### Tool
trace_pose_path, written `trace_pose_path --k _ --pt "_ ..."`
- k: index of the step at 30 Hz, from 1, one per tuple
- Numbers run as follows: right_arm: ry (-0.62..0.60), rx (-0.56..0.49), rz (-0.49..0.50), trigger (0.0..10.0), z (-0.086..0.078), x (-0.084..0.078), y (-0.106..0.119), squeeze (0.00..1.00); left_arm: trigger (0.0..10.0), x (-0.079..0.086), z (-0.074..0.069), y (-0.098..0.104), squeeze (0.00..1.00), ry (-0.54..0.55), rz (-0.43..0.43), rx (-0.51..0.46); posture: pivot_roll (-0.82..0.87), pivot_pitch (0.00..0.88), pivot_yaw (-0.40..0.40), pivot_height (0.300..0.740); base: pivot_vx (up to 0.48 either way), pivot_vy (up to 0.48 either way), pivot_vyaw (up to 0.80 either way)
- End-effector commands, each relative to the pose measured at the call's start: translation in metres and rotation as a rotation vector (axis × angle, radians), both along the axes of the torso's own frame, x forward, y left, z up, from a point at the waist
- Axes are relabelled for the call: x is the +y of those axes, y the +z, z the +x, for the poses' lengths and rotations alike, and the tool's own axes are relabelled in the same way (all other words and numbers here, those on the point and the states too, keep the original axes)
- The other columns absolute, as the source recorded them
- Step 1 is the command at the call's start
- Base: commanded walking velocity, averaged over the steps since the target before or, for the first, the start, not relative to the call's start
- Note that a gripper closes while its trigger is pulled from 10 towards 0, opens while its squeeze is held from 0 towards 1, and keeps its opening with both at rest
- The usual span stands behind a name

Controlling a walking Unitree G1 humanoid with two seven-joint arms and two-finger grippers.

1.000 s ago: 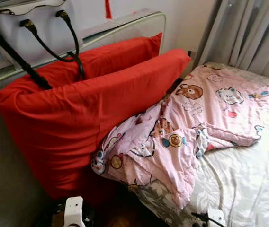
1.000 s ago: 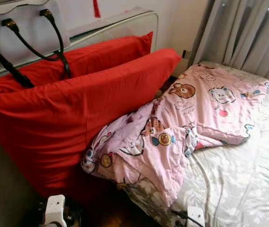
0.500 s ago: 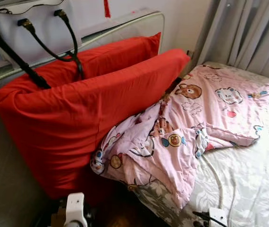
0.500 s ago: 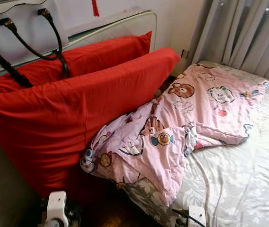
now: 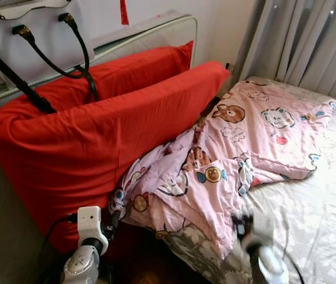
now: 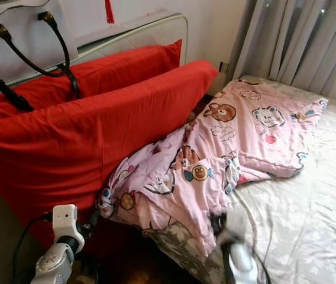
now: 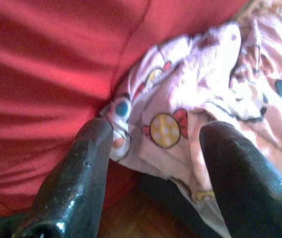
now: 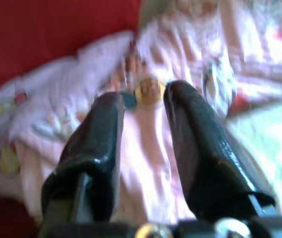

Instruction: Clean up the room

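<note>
While the pink cartoon-print blanket (image 5: pixel 239 148) lies crumpled across the head of the bed (image 5: pixel 322 231), one bunched end against the red pillows (image 5: pixel 97 136), both arms reach toward it. The left tool (image 7: pixel 153 163) hovers just short of that bunched corner, fingers spread wide and empty, with red pillow fabric beyond one finger (image 7: pixel 76 168) and printed folds between and beyond the other. The right tool (image 8: pixel 141 124), blurred in its own wrist view (and smeared in the head views too), points at the blanket's lower hem; its fingers (image 8: pixel 99 144) stand a little apart with nothing between them, and whether they touch the cloth cannot be told.

The blanket looks soft, thin and light, likely to sag and slide rather than hold a shape, so one pinch would probably lift only a fold. The better holds appear to be the thick hemmed edges: the rumpled corner ahead of the left tool and the hanging hem just ahead of the right tool, at the bed's near edge. A white handbag (image 5: pixel 38 35) with dark straps rests above the pillows, well beyond both tools, and grey curtains (image 5: pixel 310 41) hang farther off past the right tool.
</note>
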State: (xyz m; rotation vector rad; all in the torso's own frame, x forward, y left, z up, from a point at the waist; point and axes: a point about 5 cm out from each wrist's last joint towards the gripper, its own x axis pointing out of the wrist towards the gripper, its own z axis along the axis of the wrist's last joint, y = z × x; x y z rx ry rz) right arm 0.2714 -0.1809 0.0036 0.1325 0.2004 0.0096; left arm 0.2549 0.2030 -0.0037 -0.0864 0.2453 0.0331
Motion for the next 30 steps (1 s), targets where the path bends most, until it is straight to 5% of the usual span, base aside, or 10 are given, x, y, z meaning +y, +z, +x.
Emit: trace_pose_path --k 1,9,30 --pt "-0.036 0.044 0.013 10.0 -0.017 -0.005 -0.013 0.00 10.0 0.000 -0.001 0.005 0.00 0.010 -0.014 -0.038 -0.04 0.000 -0.037 0.740 0.000 0.000 0.00" --pt "0.002 0.030 -0.015 10.0 -0.022 0.003 -0.014 0.00 10.0 -0.012 0.006 0.016 0.00 -0.028 -0.001 -0.103 -0.04 0.000 -0.030 0.740 0.000 0.000 0.00" --pt "-0.045 0.069 -0.025 10.0 -0.026 0.002 -0.019 0.00 10.0 -0.002 0.010 0.027 0.00 0.001 0.001 -0.120 -0.03 0.000 -0.025 0.710 0.000 0.000 0.00"
